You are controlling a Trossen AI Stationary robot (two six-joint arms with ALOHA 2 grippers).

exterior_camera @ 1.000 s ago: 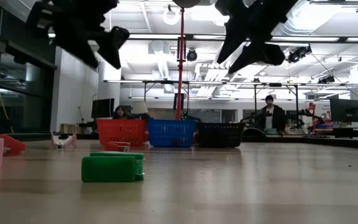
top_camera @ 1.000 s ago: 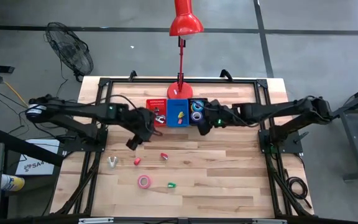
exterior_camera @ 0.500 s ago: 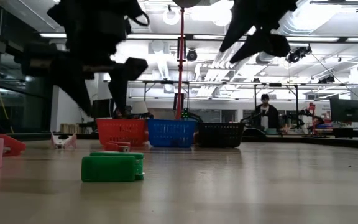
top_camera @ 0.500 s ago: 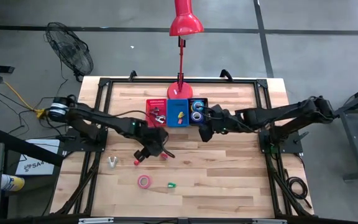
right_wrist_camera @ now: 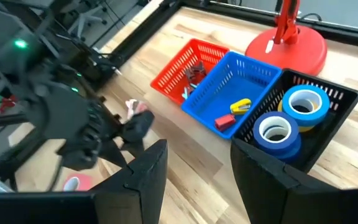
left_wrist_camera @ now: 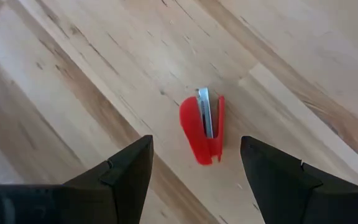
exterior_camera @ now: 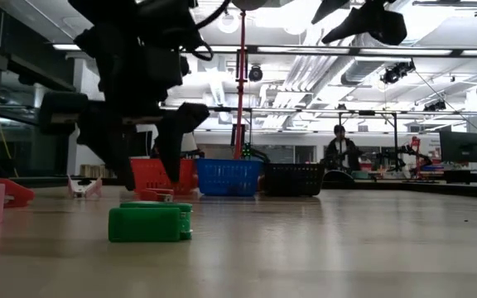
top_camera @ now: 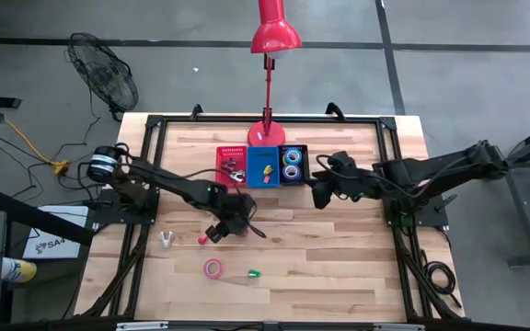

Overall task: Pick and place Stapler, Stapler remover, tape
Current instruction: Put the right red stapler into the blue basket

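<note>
A small red stapler (left_wrist_camera: pixel 204 127) lies flat on the wood. My left gripper (top_camera: pixel 215 230) hangs low over it, open, its fingers on either side and short of it, touching nothing. My right gripper (top_camera: pixel 320 195) is open, with nothing between its fingers, raised beside the black bin (right_wrist_camera: pixel 328 93), which holds two blue tape rolls (right_wrist_camera: pixel 291 118). A pink tape roll (top_camera: pixel 213 268), a green stapler (top_camera: pixel 254 273) and a pale stapler remover (top_camera: pixel 166 240) lie on the table nearer the front edge.
Three small bins stand in a row at the back: red (top_camera: pixel 231 166), blue (top_camera: pixel 264 167) and black (top_camera: pixel 293 165). A red desk lamp's base (top_camera: pixel 264 135) sits just behind them. A small red piece (top_camera: pixel 201 239) lies next to my left gripper.
My left gripper has come down and toward the near edge, away from the red bin, until it hangs low over the red stapler. My right gripper has risen and drawn back toward the table's right edge, away from the bins.
</note>
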